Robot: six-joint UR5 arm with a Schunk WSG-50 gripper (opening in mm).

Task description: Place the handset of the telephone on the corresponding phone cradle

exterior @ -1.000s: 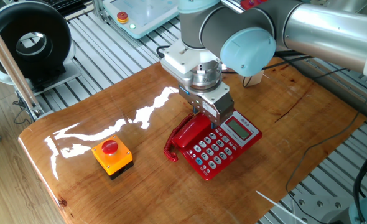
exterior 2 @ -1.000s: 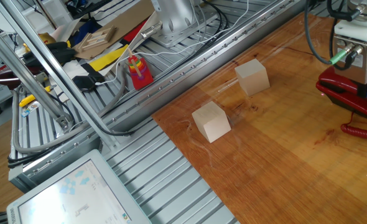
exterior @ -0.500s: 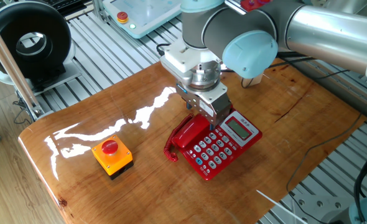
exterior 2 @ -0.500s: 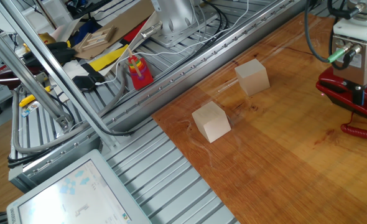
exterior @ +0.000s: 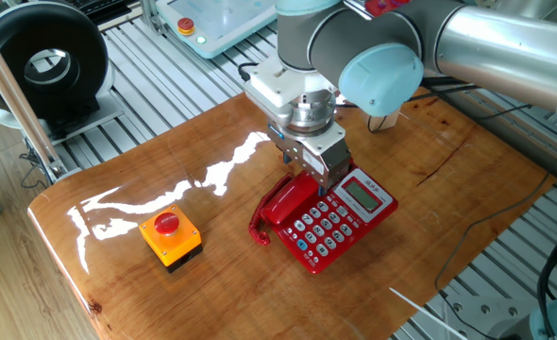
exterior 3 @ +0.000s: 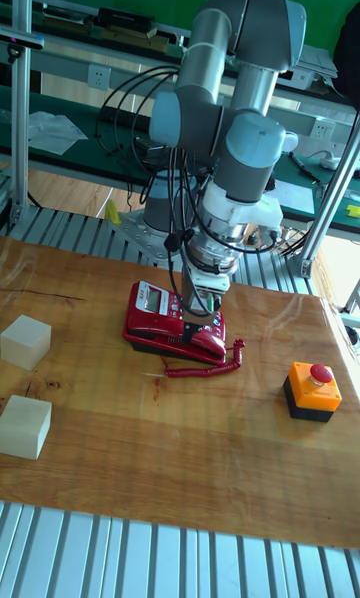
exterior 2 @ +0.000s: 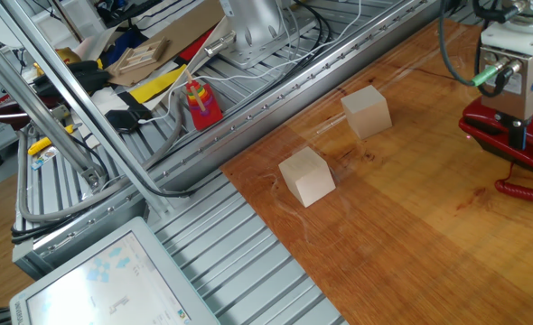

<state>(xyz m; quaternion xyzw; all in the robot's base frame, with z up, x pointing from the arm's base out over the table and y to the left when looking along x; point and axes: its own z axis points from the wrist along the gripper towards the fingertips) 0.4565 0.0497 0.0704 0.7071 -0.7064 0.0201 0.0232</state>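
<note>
The red telephone (exterior: 343,223) sits at the table's centre with its keypad and display facing up. The red handset (exterior: 282,201) lies along the phone's left edge on the phone cradle, which it covers almost entirely. Its coiled cord (exterior: 257,229) trails onto the wood. My gripper (exterior: 313,180) points straight down just above the handset's middle, fingers open on either side and gripping nothing. The tall fixed view shows the gripper (exterior 3: 190,331) right over the handset (exterior 3: 207,342). In the other fixed view the gripper (exterior 2: 520,135) hangs over the phone (exterior 2: 528,155).
An orange box with a red button (exterior: 170,236) stands left of the phone. Two wooden cubes (exterior 2: 367,111) (exterior 2: 307,176) rest near the table's far edge. Cables and clutter lie on the slatted metal bench (exterior 2: 248,244) beyond the table.
The gripper has opened wider above the handset. The handset and phone have stayed where they were.
</note>
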